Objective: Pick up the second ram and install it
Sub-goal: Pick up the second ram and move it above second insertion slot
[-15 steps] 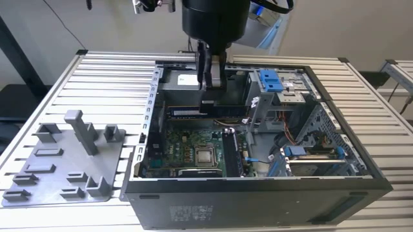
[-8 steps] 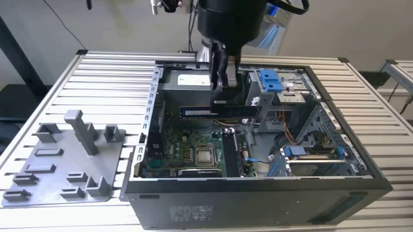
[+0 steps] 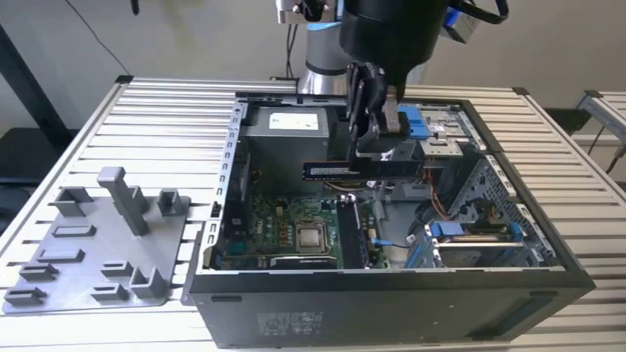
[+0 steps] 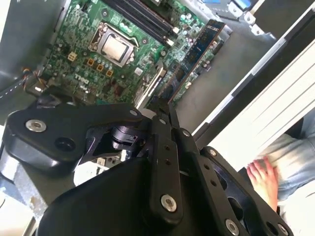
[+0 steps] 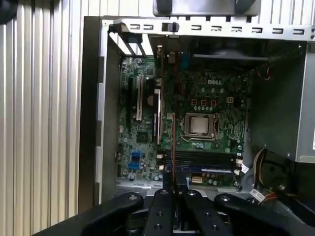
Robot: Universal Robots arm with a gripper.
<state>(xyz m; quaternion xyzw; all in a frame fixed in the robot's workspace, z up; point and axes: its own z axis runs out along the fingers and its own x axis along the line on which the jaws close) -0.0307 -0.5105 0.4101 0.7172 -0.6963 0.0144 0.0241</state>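
Robotics lab bench: slatted aluminium table [image 3: 166, 110], opened computer case [image 3: 391, 286], grey parts fixture [image 3: 83, 253].

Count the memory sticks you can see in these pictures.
2. The second ram hangs in the gripper above the open case. Another stick stands seated on the motherboard, beside the processor. More could be hidden behind the arm.

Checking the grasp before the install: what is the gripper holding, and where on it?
The gripper holds the second ram, pinched on its upper long edge, near its middle.
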